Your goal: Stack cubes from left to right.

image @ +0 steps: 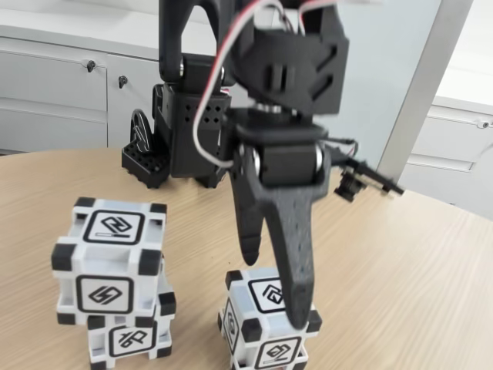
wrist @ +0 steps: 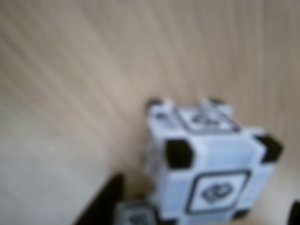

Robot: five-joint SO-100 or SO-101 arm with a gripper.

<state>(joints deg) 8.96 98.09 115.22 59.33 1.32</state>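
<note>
Wooden table [image: 416, 270]: three cubes, two stacked [image: 112, 258], one [image: 266, 320] turned cornerwise under the spread gripper [image: 273, 289].

In the fixed view, two cubes stood stacked at the left of the table [image: 400, 262], the upper cube [image: 112, 262] resting on the lower cube [image: 129, 338]. The third cube [image: 266, 327] sat alone to their right, well apart from the stack. My gripper [image: 273, 289] hung directly over that third cube, with my arm's base [image: 181, 131] behind everything at the table's far side.
</note>
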